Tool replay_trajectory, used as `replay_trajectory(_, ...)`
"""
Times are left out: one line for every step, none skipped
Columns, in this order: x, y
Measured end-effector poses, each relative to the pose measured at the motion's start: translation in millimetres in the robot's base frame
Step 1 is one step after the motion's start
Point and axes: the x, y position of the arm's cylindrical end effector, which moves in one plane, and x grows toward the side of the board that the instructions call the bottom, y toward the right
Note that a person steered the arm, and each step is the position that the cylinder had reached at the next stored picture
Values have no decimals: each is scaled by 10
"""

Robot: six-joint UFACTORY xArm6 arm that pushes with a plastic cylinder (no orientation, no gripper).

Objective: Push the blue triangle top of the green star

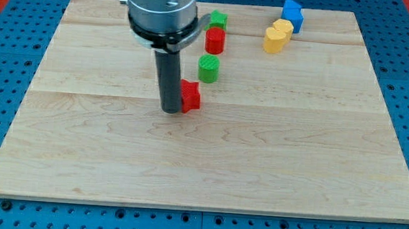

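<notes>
A blue block (292, 14) stands near the view's top right; I cannot make out its shape. A green block (208, 68) sits at the upper middle, and a second green block (218, 19) sits near the top edge. The second of them is the star. My tip (170, 111) rests on the board left of centre and touches the left side of a red block (190, 95). It is below and to the left of the nearer green block and far from the blue block.
A red cylinder (215, 40) stands between the two green blocks. Two yellow blocks (274, 40) (283, 28) lie just below and to the left of the blue block. The wooden board (258, 169) lies on a blue pegboard. The arm's body hides part of the top left.
</notes>
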Motion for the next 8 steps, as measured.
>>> replay_trajectory(0, 235)
replay_trajectory(102, 401)
replay_trajectory(473, 680)
replay_trajectory(253, 1463)
replay_trajectory(-373, 1803)
replay_trajectory(-1025, 2315)
replay_trajectory(-1770, 2645)
replay_trajectory(-2501, 2778)
